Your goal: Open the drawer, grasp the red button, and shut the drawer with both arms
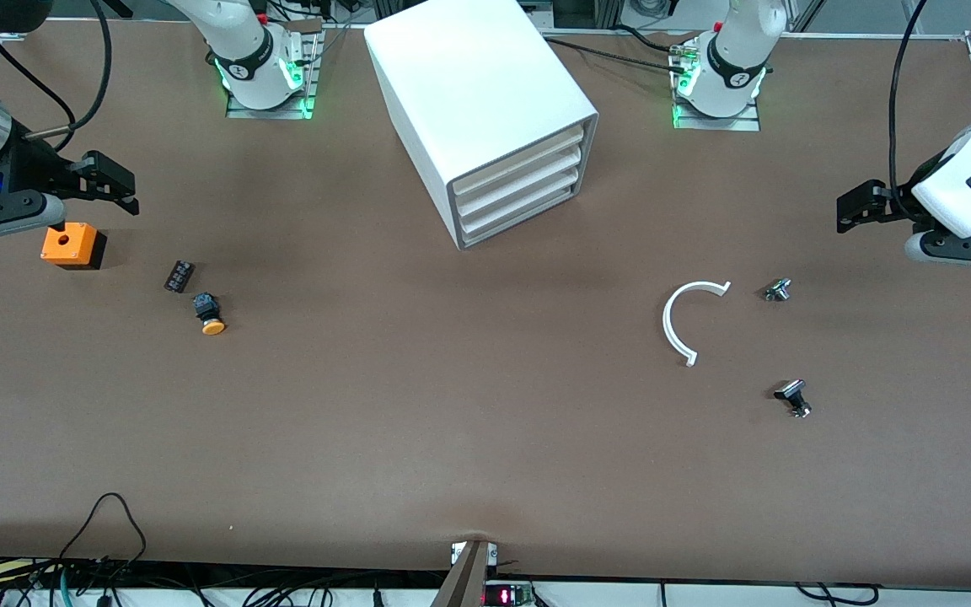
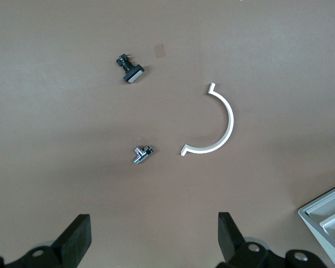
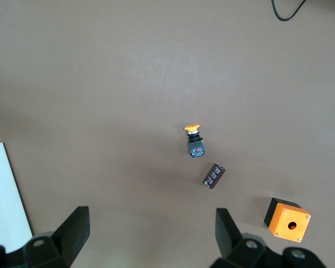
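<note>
Three shut drawers [image 1: 519, 190], two open end effectors [image 1: 119, 187] [image 1: 856, 206]

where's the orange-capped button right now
The orange-capped button lies on the table toward the right arm's end, beside the small black block and slightly nearer the front camera than it, with the orange box farther toward that end.

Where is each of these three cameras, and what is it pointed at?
Front view: high across the table, facing both arm bases, the cabinet and the drawers, all shut.
Left wrist view: looks down past the open left gripper at the white arc.
Right wrist view: looks down past the open right gripper at the orange box.
The front view shares both things.
</note>
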